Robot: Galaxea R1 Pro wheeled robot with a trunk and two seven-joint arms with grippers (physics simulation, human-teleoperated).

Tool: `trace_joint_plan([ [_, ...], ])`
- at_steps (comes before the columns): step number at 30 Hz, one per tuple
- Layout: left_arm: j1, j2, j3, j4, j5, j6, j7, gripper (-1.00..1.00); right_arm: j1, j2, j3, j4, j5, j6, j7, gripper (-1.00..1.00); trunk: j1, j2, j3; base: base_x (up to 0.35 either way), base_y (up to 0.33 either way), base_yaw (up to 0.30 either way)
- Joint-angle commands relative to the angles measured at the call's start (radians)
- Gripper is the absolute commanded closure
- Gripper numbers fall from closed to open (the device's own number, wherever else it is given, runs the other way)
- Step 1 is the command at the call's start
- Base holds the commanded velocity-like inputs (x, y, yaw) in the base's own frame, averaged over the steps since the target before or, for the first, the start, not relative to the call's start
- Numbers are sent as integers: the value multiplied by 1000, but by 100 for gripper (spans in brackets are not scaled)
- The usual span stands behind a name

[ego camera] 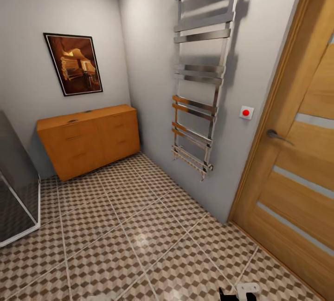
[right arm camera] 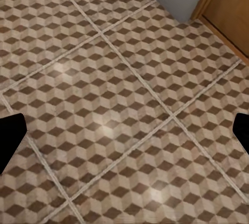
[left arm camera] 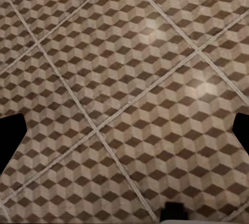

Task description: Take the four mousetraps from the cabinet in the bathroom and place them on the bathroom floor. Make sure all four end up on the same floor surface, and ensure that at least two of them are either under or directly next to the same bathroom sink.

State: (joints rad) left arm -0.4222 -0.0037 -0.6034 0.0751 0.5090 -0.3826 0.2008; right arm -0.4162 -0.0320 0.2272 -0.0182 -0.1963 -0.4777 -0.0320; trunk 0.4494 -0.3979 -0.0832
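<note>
At left centre of the head view the cabinet (ego camera: 90, 140) is seen, drawers closed, well beyond both arms; both jaws are held released above the bathroom floor (ego camera: 139, 240)

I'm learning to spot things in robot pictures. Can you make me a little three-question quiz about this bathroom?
1. True or false: the cabinet has a drawer pulled open.
2. What hangs on the wall above the cabinet? A) a mirror B) a picture C) a clock
3. Fill the gap: the red button sits on the wall between the towel rail and the ____.

Key
1. False: every drawer front looks shut.
2. B: a dark-framed picture.
3. The door, wooden, with a metal handle.
</note>
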Motion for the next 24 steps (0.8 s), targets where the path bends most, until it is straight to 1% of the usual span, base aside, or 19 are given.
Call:
trace_joint_plan([
  [1, -2, -1, -7, 3, 3, -4, 2, -100, 0, 0, 9, 0, -6, -2, -3, -100, 1, -2, -2, 0, 0, 289],
  [24, -1, -1, -7, 3, 3, -4, 2, -100, 0, 0, 9, 0, -6, -2, -3, -100, 1, -2, -2, 0, 0, 289],
])
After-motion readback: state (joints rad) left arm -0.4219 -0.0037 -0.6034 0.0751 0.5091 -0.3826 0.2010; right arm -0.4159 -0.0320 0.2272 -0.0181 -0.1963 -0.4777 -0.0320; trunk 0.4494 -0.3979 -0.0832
